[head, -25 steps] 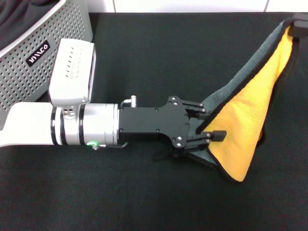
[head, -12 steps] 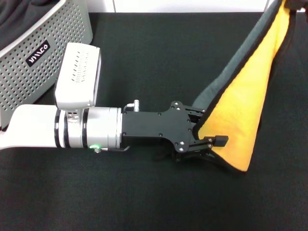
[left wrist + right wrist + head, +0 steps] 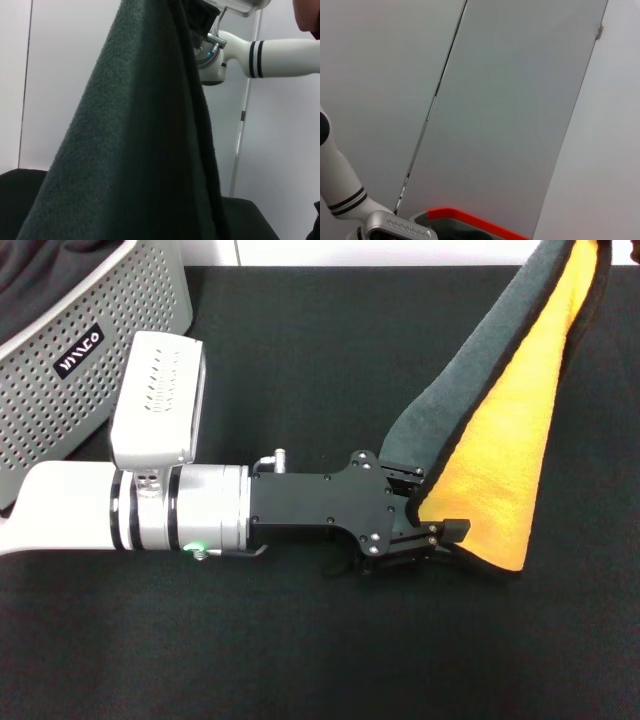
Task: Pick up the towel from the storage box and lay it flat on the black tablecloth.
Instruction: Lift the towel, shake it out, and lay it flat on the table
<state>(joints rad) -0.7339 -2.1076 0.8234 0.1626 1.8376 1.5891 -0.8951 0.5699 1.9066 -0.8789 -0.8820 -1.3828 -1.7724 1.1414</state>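
Towel [image 3: 510, 430] hangs stretched in a long slanted band over the right part of the black tablecloth [image 3: 300, 350], grey side toward the far edge, orange side toward the near edge, its black trim showing along the lower border. Its low corner is between the part-open fingers of the left gripper [image 3: 432, 522], which lies low over the cloth near the middle, the arm reaching in from the left edge. The towel's upper end runs out of the head view at the far right corner, so what holds it there is not seen; the right gripper's fingers cannot be told. In the left wrist view the grey face of the towel [image 3: 135, 150] fills most of the picture, rising steeply toward the other arm. The storage box [image 3: 100, 370] stands at the far left corner, well apart from the towel, with dark fabric inside. Bare cloth lies open all along the near edge and between box and towel. Since a second ago the upper end has risen and gone out of view, the band has drawn straighter and steeper, and the left gripper has stayed about where it was
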